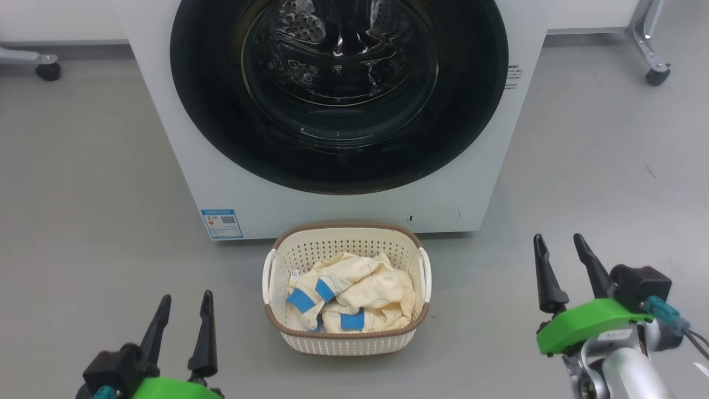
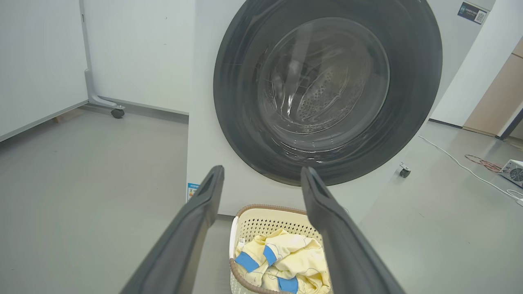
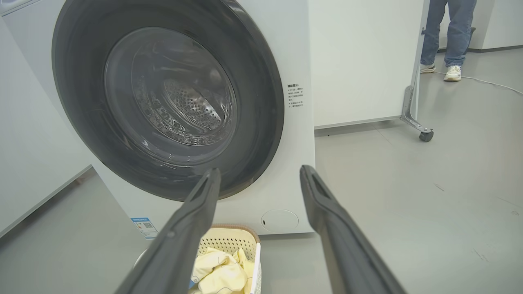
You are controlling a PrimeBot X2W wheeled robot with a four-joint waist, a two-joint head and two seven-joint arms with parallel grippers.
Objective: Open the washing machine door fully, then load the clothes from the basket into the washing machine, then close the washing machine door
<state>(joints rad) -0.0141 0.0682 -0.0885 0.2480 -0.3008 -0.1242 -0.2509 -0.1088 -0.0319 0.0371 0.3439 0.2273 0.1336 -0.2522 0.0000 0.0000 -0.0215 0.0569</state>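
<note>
No legible text: blue label sticker [image 1: 221, 223], small print [image 1: 513, 73] on washing machine [image 1: 160, 138] too tiny.

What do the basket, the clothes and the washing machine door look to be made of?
The basket: probably moulded plastic, matt cream, going by its even rows of holes; brown rim looks braided. The clothes: soft matt fabric, shown by folds and creases. The washing machine door: glossy black rim, perhaps plastic, around a clear bulging centre, likely glass, given the sharp reflections.

Smooth grey floor [image 1: 83, 194] in front of me. The washing machine [image 1: 183, 138] stands on it, with the basket [image 1: 346, 244] on the floor just in front. One wheeled leg [image 1: 49, 71] sits back left, a second wheeled leg [image 1: 657, 76] back right.
</note>
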